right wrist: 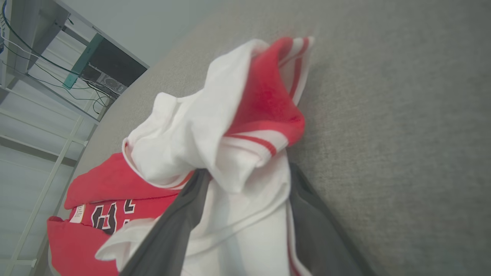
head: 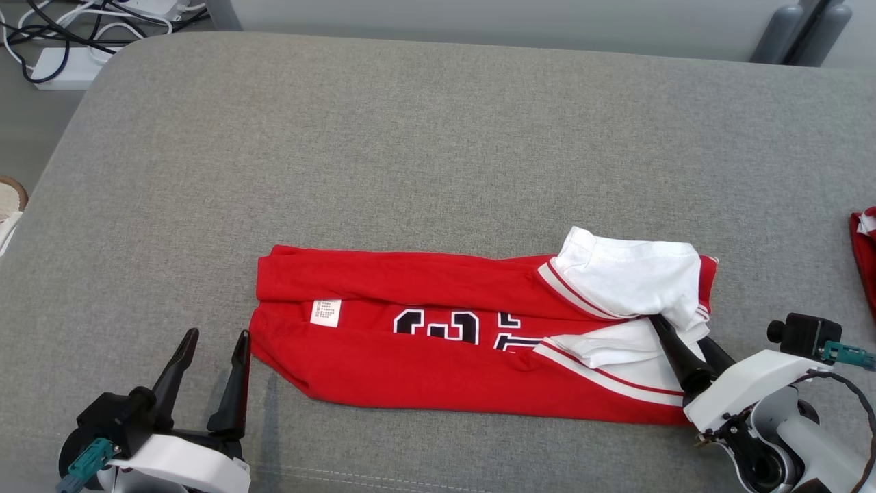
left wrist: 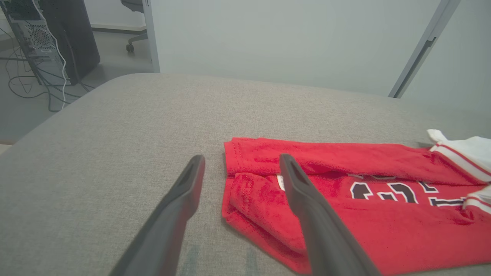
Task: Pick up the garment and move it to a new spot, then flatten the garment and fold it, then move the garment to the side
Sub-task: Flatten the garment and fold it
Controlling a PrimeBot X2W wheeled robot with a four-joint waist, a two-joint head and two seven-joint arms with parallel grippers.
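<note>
Garment (head: 424, 370): a red jersey is laid as a long folded strip across the near middle of the grey padded surface (head: 410, 137), running left to right.
Markings: black numerals edged in white (head: 438, 327) are partly covered by the upper fold; a small white label (head: 326, 312) is seen near the left end.
Sleeve (head: 623, 270): white cloth with red stripes is bunched and turned up at the garment's right end.
Left gripper (head: 219, 333): it is placed at the near left, just beside the garment's left edge. Its fingers are spread wide and nothing is held; in the left wrist view (left wrist: 242, 157) one finger is seen over the red hem.
Right gripper (head: 677, 335): it is set at the garment's near right corner. Its fingers are spread, with white sleeve cloth lying between them (right wrist: 248, 170); the tips are at the edge of the bunched cloth.
Other cloth (head: 864, 253): a second red piece is cut off by the right edge.
Cables (head: 61, 65): a power strip and cords are seen on the floor at the far left.
</note>
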